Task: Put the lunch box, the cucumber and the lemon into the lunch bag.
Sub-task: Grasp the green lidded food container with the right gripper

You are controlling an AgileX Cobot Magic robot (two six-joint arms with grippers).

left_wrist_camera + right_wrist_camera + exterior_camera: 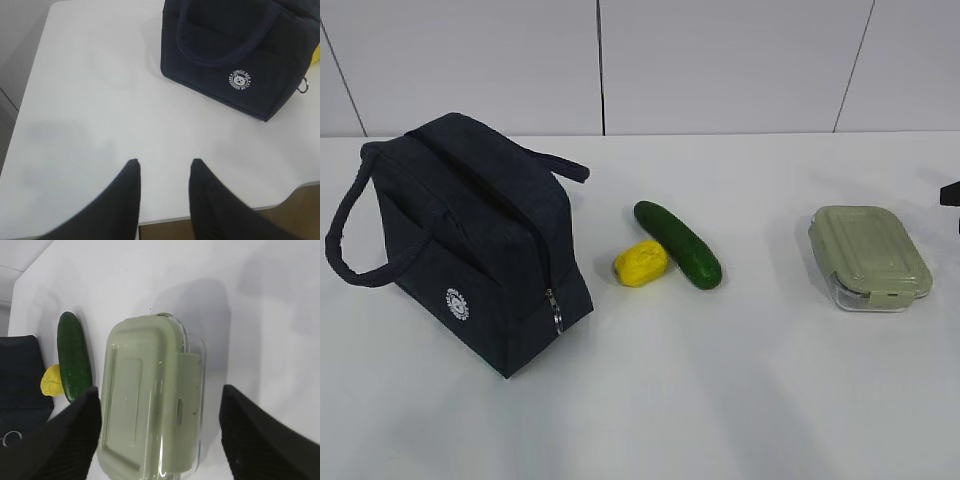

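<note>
R gripper (160,440) spread wide to right of box (150,400), nothing gripped; glass may slip. L gripper (164,172) part open, empty, near bag (240,55), w/ zip looking shut: blocks loading

white table (740,400), pale panelled wall (720,60); even light

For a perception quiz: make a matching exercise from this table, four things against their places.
Things:
1. bag
2. lemon
3. cucumber
4. lunch box

Places:
A. between the right hand's fingers, seen from the wrist
B. far left of the table
C. middle, lying at a slant
D. against the cucumber, on the bag's side

Pairs: 1-B, 2-D, 3-C, 4-A
</note>
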